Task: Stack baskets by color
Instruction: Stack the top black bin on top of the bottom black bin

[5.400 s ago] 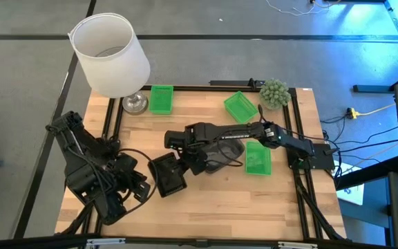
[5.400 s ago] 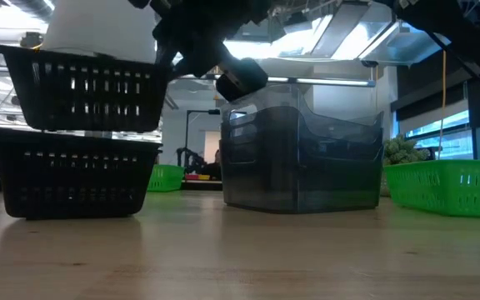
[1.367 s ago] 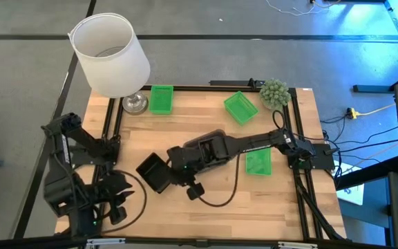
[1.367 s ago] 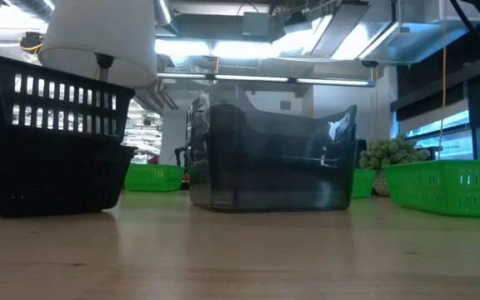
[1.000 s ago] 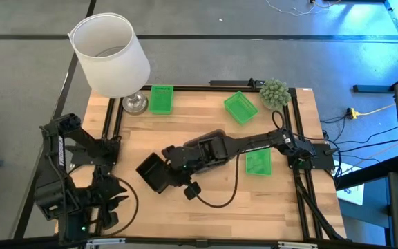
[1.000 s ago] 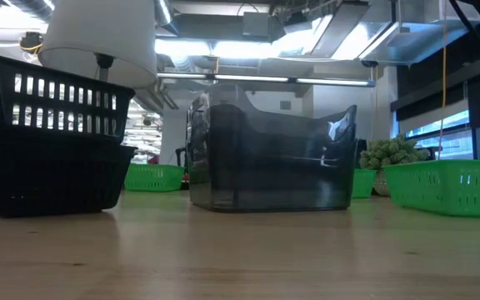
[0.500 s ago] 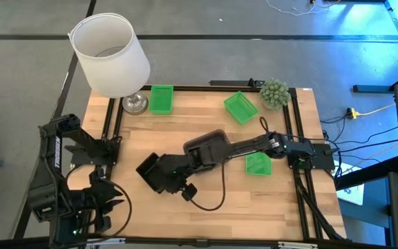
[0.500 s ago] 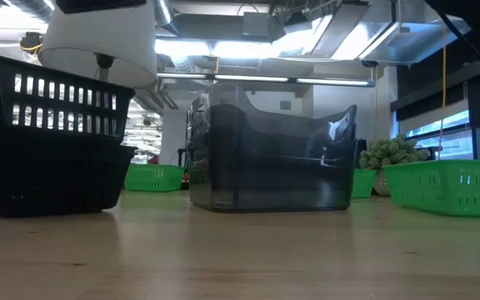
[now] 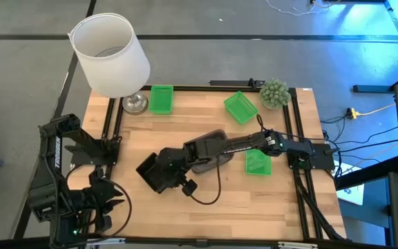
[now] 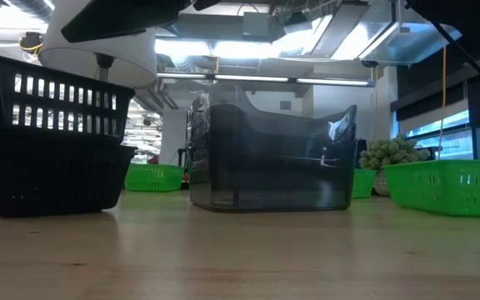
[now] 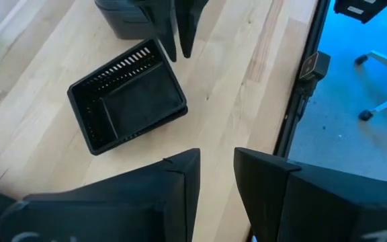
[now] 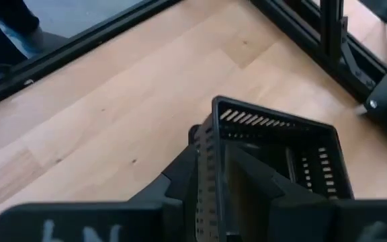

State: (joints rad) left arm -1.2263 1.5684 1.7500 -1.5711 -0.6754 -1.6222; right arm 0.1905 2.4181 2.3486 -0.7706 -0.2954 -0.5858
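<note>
Step in hand: the right gripper [image 12: 212, 144] is reaching over to the front-left part of the table [image 9: 254, 207], its fingers part open above the top black basket [image 12: 301, 165], clear of its wall and holding nothing.
Doing it well: the top basket is sitting tilted in the lower black basket [image 10: 57, 179], so the job likely calls for levelling it and pressing straight down. A pinch on one thin wall is prone to twisting.
Left arm: the left gripper [image 11: 213, 158] is hanging off the front-left corner, fingers a narrow gap apart, holding nothing.
Elsewhere: the grey basket [image 9: 206, 146] is resting mid-table under the right arm. The green baskets are lying unstacked – one [image 9: 161, 99] at the back edge, one [image 9: 240, 107] toward the back-right corner, one [image 9: 258, 162] near the right edge.
Materials: the black and green baskets are hard plastic, with thin walls slotted in rows and flat floors; the grey one looks smoky, see-through and taller. The wooden tabletop is looking smooth enough for the baskets to slide.
Bystanders: a white lampshade [image 9: 110, 54] and a plant ball [image 9: 273, 92] are flanking the back edge.
</note>
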